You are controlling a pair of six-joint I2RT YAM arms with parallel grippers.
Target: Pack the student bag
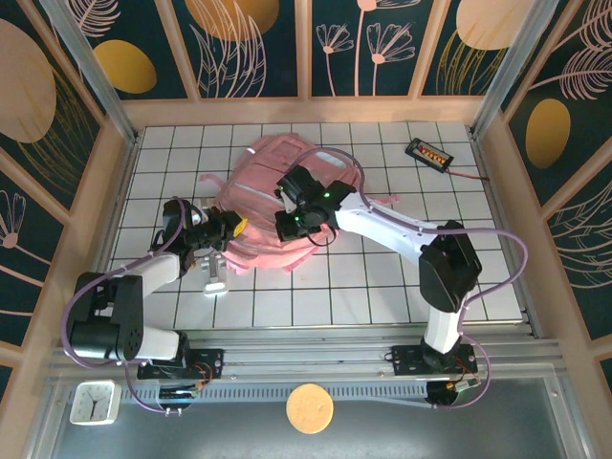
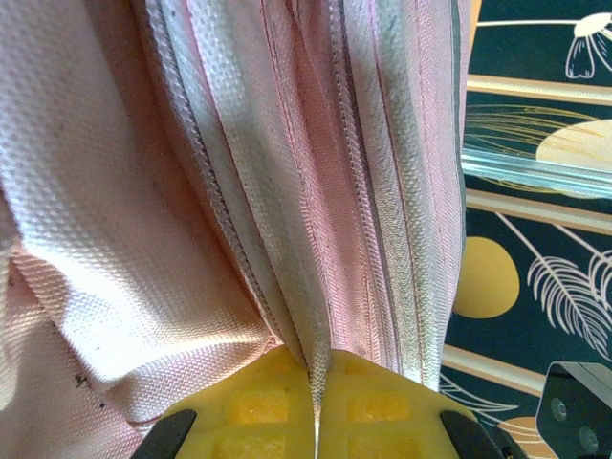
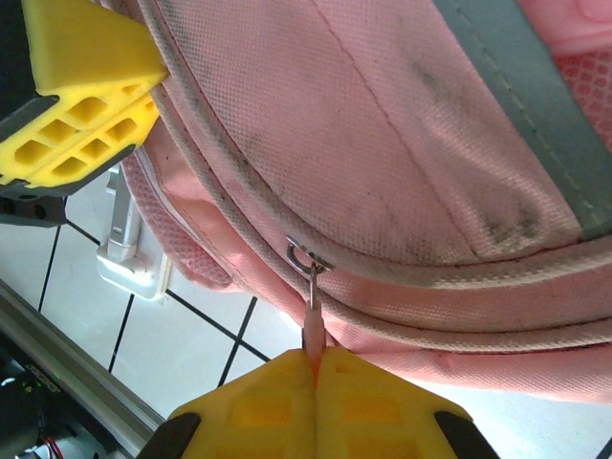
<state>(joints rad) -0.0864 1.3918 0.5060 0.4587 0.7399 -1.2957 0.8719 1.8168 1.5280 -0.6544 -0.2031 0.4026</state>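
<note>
The student bag (image 1: 256, 182) lies on the white tiled worktop (image 1: 382, 277), toward its far side. The left end effector (image 1: 236, 227) meets the bag's left edge. The right end effector (image 1: 287, 226) sits over its near part. A small black device (image 1: 427, 153) lies well apart, at the far right.

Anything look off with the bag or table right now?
Mild only: the student bag carries dark grime smudges near its grey strip. It lies crumpled on the table, left pincer pinching a fabric fold, right pincer shut on its zipper pull. No tears or spills visible.
</note>
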